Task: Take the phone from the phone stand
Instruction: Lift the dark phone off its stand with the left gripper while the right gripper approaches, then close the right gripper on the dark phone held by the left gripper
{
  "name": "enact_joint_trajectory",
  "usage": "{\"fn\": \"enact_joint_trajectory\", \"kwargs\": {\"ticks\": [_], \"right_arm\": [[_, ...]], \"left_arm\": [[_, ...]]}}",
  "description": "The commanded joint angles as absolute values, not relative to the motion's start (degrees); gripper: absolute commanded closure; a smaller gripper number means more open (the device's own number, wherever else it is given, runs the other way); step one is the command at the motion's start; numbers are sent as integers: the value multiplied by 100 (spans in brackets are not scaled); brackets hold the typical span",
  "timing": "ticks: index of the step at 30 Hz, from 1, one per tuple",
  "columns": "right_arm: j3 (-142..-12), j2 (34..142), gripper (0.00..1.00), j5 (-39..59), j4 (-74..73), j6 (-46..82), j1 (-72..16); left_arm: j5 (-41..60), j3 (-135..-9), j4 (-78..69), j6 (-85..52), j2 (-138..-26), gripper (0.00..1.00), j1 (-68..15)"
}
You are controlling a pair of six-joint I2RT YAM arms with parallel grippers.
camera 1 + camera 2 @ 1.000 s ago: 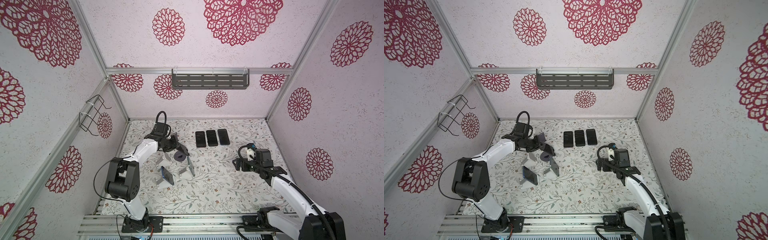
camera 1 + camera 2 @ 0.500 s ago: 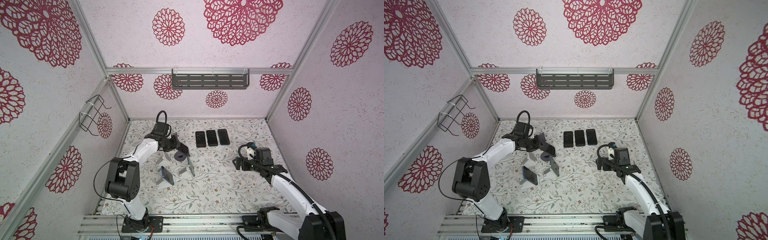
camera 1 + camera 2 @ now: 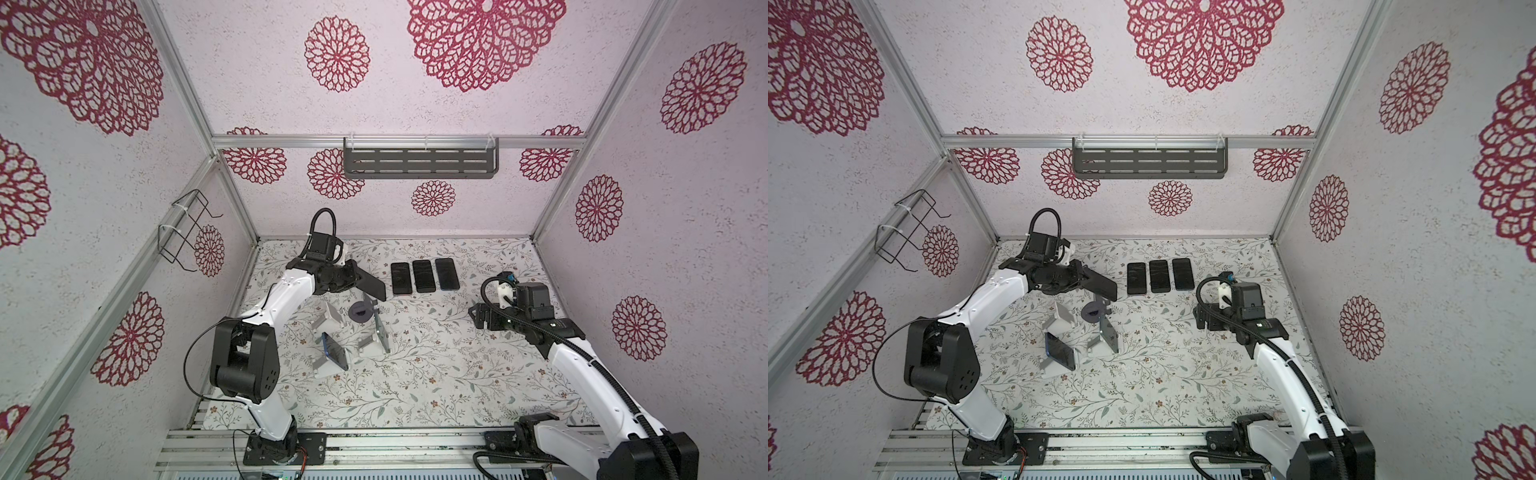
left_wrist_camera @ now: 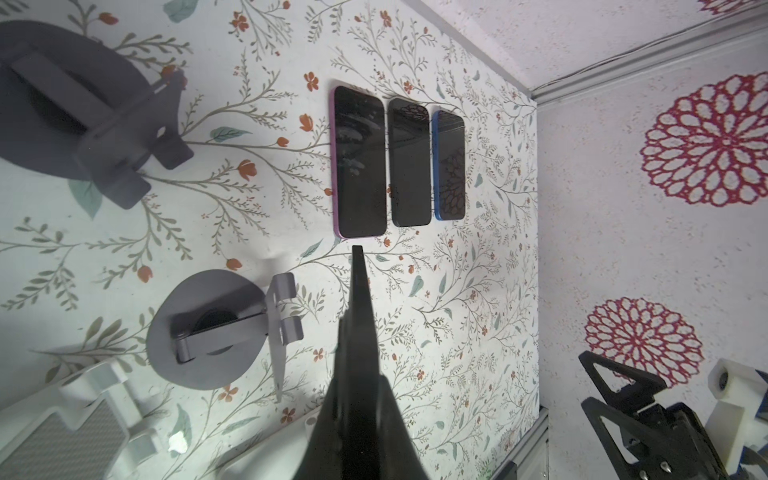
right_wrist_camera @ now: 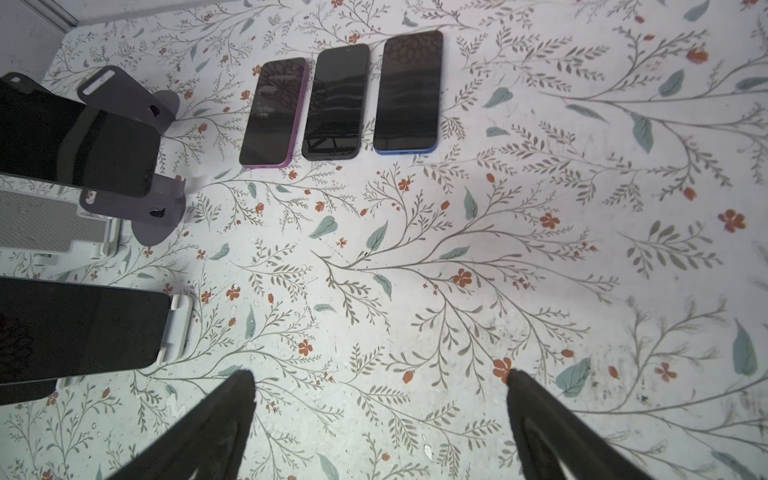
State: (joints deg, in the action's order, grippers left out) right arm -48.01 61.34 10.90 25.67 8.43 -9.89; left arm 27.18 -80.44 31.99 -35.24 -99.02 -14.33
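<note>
A: Left gripper (image 3: 351,277) state?
B: Closed tight on the black phone (image 3: 371,285). Phone is held tilted, off the counter (image 3: 436,365), just beside the dark round stand (image 3: 360,312) but apart from it. It is seen edge-on in the left wrist view (image 4: 360,307).
A: Right gripper (image 3: 478,318)?
B: Jaws are spread wide. It is hung over the counter, well apart from the dark round stand.
A: Other items noted?
B: 3 phones (image 3: 424,276) are laid flat in a row toward the back wall, near the held phone's tip. 1 blue-edged phone (image 3: 335,352) is propped on a white stand (image 3: 322,368) nearer the front.
</note>
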Motion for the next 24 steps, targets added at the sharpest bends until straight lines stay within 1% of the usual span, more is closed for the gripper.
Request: {"fn": "enact_joint_trajectory", "kwargs": {"ticks": [1,7,12,14,16,17,20,22,24], "right_arm": [[-5319,6348,5,1162,2994,656,-1005],[-6281,6765,6,1014,3374,433,-1380],[-7002,7106,6,942,3280,-57,-2194],[-7452,7397,5,974,3496,-331,-2416],[-7914,7710,3,1314,3726,-966,-2663],[-8088,7858,2,1528,3833,-1491,-2829],[-8546,8331,3,2012,4073,-2689,-3041],[-8977,8754,3,2303,4370,-3158,-3067],[-9543,9259,2,2314,4749,-3471,-3189]], "left_arm": [[3248,-8320,3250,-3334,-9697,100,-1398],[4079,-8545,3530,-3227,-9490,100,-1202],[5396,-7929,2314,-3669,-9209,100,-1102],[5705,-7776,2204,-3745,-9209,100,-1104],[5950,-7767,2375,-3668,-9269,100,-1115],[6085,-7808,2513,-3589,-9318,100,-1116],[6460,-7914,2731,-3461,-9420,100,-1133],[6468,-7897,2742,-3446,-9439,100,-1150],[6503,-7900,2775,-3448,-9497,100,-1155]]}}
